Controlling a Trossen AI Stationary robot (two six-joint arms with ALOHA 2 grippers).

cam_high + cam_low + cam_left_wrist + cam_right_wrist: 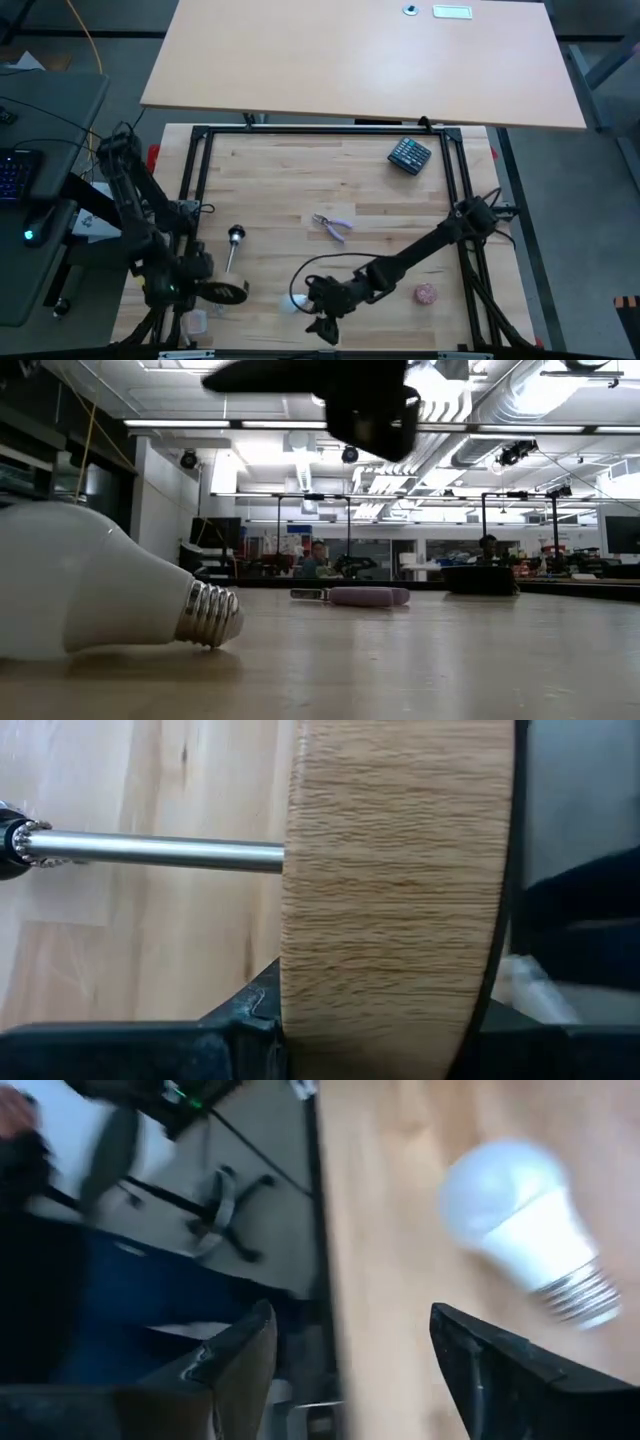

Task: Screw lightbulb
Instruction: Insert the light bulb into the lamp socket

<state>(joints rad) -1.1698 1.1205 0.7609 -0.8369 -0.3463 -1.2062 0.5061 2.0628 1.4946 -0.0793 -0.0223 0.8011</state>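
The lightbulb [95, 585] lies on its side on the tabletop [330, 190], grey screw base free and no readable writing showing — the right gripper [322, 322] hangs just beside it with fingers spread, holding nothing. Farther from the lightbulb the left gripper [205, 292] is clamped on the wooden disc [395, 890] of the lamp base, whose metal stem [150, 852] runs out over the wood.

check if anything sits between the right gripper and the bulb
Nothing visible does. The bulb lies on its side on the bare table, just ahead of the open right gripper, with only wood between them. The pliers and pink ball lie well off to the side.
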